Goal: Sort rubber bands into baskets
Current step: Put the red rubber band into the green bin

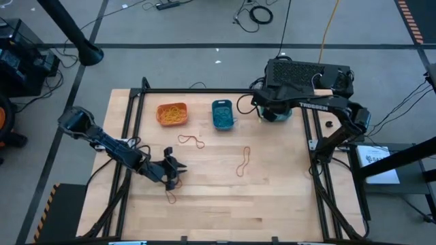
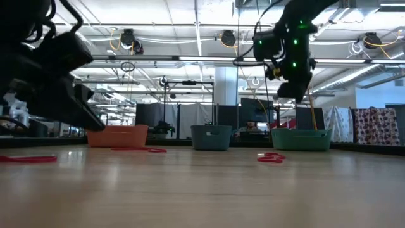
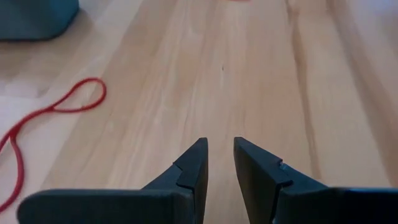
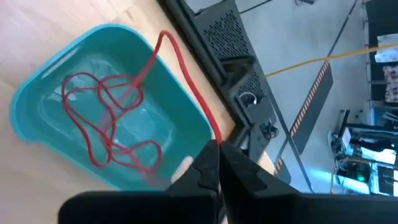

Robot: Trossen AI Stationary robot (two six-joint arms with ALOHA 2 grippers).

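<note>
Three baskets stand in a row at the far side: orange, blue and teal. The teal one holds several red rubber bands. My right gripper hangs over the teal basket, shut on a red band. My left gripper is low over the near left of the table, open, with nothing between its fingers. A red band lies flat on the wood beside it. More red bands lie loose on the table. My right gripper pinches a red rubber band between its two fingertips, slanting down from above the basket. The band's strand runs almost straight from the fingertips to a bend over the basket's rim. From there it drops into the basket among the other red bands.
A black metal frame runs around the table's edges. A black box with cables sits just behind the teal basket. The bare wood in the middle and near part of the table is free but for the loose red bands.
</note>
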